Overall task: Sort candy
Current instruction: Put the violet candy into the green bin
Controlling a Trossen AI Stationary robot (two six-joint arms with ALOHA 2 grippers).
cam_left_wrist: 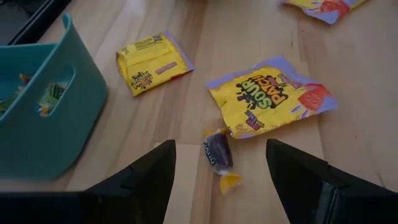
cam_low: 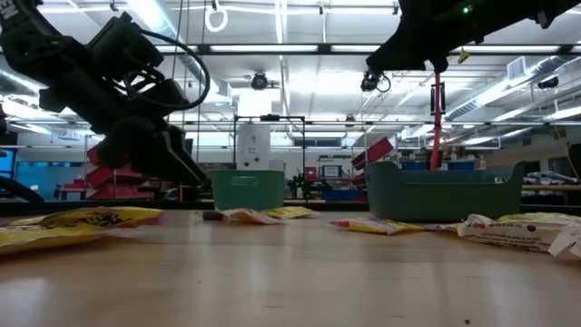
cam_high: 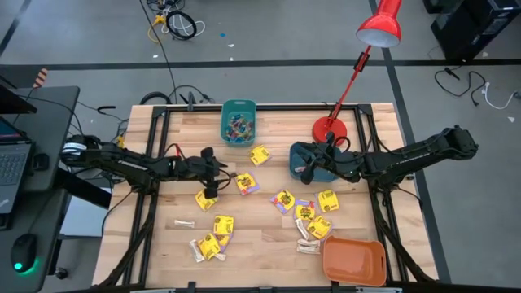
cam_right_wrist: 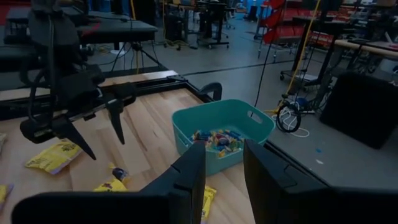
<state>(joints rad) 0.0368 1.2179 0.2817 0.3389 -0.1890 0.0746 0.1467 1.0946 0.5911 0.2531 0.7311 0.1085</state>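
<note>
My left gripper (cam_left_wrist: 217,180) is open and hangs just above the table, with a small purple wrapped sweet (cam_left_wrist: 217,154) lying on the wood between its fingertips, untouched. In the high view the left gripper (cam_high: 216,173) is left of centre. A yellow packet (cam_left_wrist: 268,96) lies flat just beyond the sweet, and another yellow packet (cam_left_wrist: 152,62) lies farther off. More yellow packets (cam_high: 305,210) and pale sticks (cam_high: 184,222) are scattered on the near half. My right gripper (cam_right_wrist: 224,180) is open and empty, raised over a dark teal bin (cam_high: 319,160).
A light teal bin (cam_high: 238,122) at the far edge holds tiny coloured pieces. An orange bin (cam_high: 354,260) stands at the near right corner. A red desk lamp (cam_high: 330,126) has its base at the far right. Bare wood lies on the table's far left.
</note>
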